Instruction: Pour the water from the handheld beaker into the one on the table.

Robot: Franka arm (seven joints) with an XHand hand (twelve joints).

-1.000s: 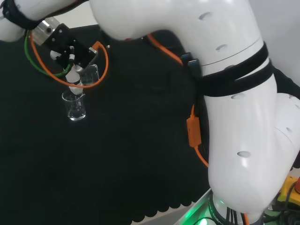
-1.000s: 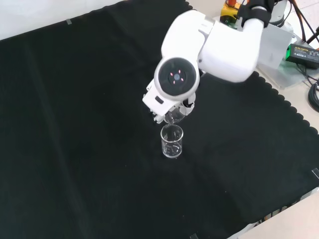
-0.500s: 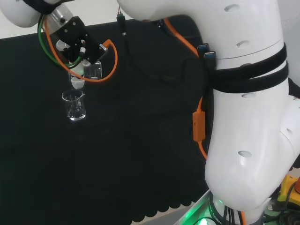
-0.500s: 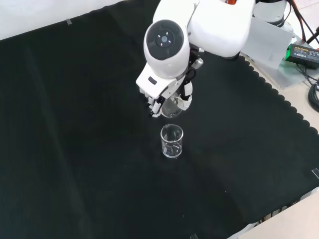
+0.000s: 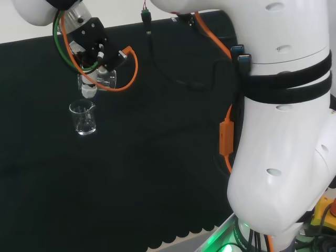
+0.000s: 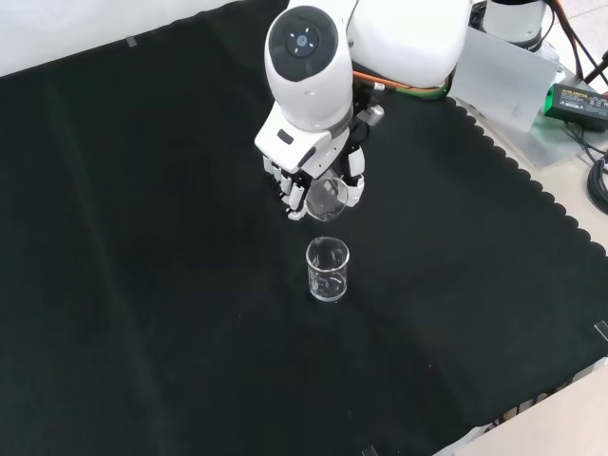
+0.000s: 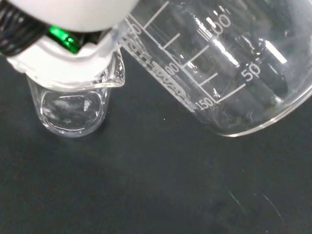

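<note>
- The hand (image 6: pixel 309 180) has its fingers (image 6: pixel 353 188) curled round a clear glass beaker (image 6: pixel 327 199), holding it in the air above the worktop (image 6: pixel 142 285).
- A second beaker (image 6: pixel 328 270) stands upright on the black cloth, apart from the held one; in the front view it sits just below the hand, in the head view just beneath it (image 5: pixel 84 117).
- In the wrist view the held beaker (image 7: pixel 229 73) lies tilted, mouth angled toward the standing beaker (image 7: pixel 73 109), which fits pouring from one into the other.
- No stream of water is visible between them, and I cannot tell how much water either one holds.
- The hand (image 5: pixel 94 50) hangs from the arm's last link (image 6: pixel 304 43), palm facing down toward the cloth.
- Judging by the gap, the held beaker sits too high and slightly off to one side to pour cleanly.
</note>
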